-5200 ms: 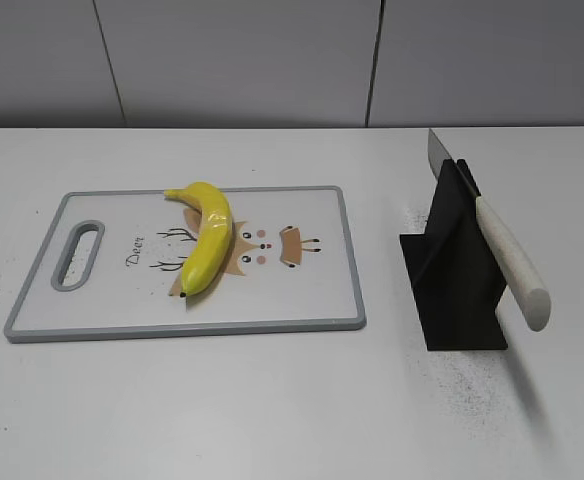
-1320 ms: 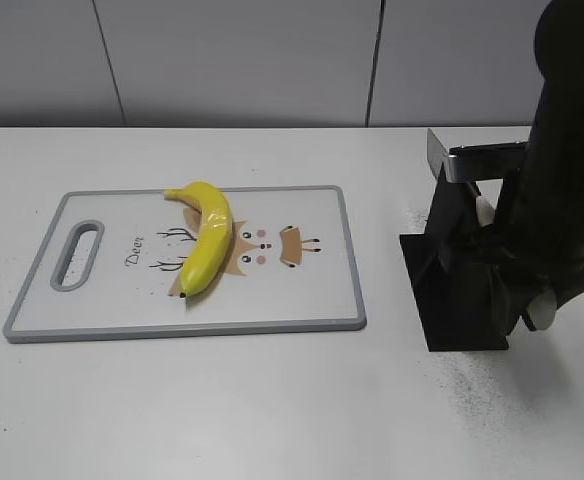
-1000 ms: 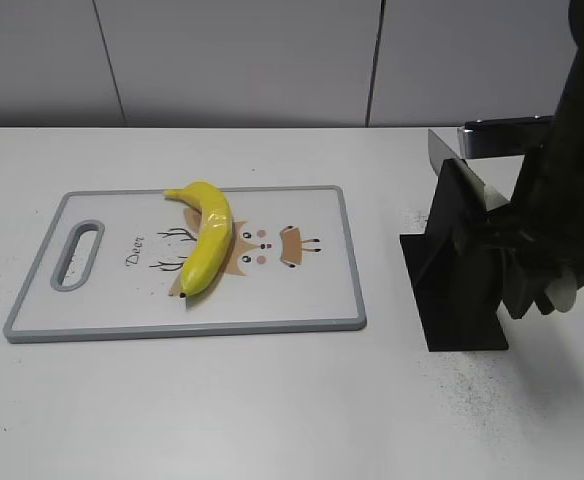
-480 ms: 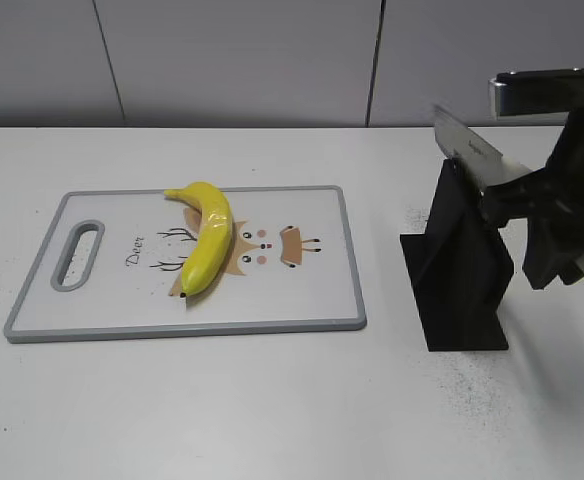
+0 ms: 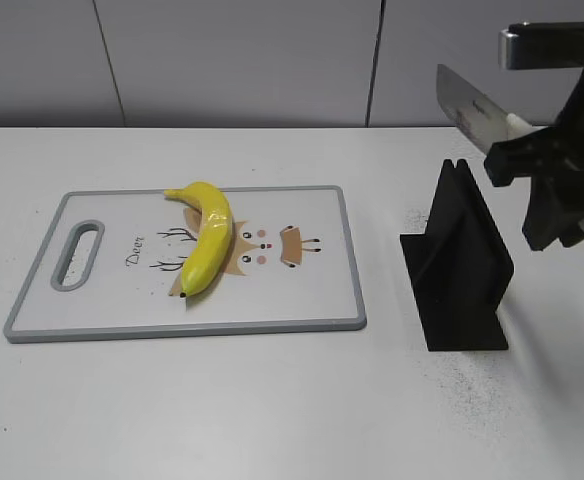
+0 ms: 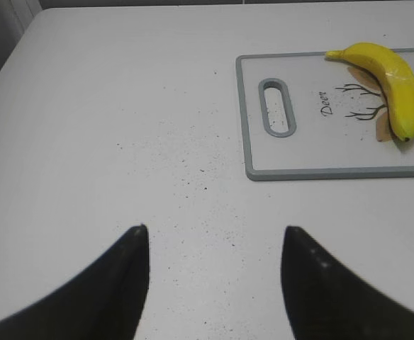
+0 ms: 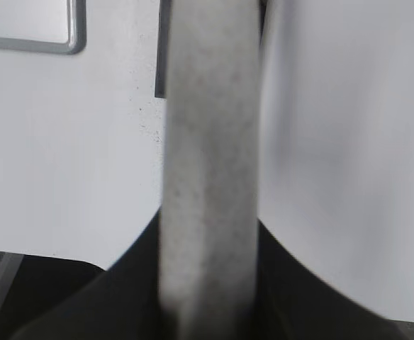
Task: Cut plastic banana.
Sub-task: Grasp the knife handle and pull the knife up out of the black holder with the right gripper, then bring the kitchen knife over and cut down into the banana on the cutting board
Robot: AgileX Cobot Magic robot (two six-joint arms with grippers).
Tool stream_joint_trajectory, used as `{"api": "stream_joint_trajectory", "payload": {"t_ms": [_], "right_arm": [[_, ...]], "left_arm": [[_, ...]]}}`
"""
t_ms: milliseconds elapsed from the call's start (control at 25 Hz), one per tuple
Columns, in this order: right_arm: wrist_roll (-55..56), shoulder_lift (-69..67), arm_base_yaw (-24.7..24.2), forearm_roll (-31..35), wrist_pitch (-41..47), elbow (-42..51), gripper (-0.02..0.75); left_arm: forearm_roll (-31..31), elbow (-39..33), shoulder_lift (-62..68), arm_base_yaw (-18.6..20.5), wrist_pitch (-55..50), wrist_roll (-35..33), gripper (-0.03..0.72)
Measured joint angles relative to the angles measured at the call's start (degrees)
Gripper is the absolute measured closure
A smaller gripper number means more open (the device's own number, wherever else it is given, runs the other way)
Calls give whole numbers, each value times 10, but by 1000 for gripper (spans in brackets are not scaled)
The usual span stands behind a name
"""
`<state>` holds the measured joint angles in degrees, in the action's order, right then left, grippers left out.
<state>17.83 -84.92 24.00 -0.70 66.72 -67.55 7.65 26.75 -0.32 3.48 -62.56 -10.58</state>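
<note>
The yellow plastic banana (image 5: pixel 206 237) lies on a white cutting board (image 5: pixel 302 290) with a grey rim, left of centre; it also shows in the left wrist view (image 6: pixel 394 86) at the top right. My right gripper (image 5: pixel 542 160) is shut on the pale handle (image 7: pixel 210 156) of a knife and holds it in the air above the black knife stand (image 5: pixel 462 265); the blade (image 5: pixel 469 108) points up and left. My left gripper (image 6: pixel 214 241) is open and empty over bare table, left of the board; it is out of the exterior view.
The board (image 6: pixel 313 152) has a grey handle slot (image 6: pixel 277 106) at its left end. The black stand stands to the right of the board. A grey wall runs behind the white table.
My right arm came in, took hold of the knife handle and lifted the knife up out of the stand. The banana and board have not moved.
</note>
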Motion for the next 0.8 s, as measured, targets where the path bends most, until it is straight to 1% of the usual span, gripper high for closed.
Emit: {"api": "stream_joint_trajectory", "payload": {"t_ms": [360, 640, 800], "right_arm": [[-10, 0, 0, -2, 31, -42, 567], [-63, 0, 0, -3, 34, -85, 567], [-115, 0, 0, -4, 35, -118, 567]], "left_arm": [[0, 0, 0, 0, 0, 0, 134], [0, 2, 2, 0, 1, 0, 134], [0, 24, 37, 0, 5, -5, 134]]}}
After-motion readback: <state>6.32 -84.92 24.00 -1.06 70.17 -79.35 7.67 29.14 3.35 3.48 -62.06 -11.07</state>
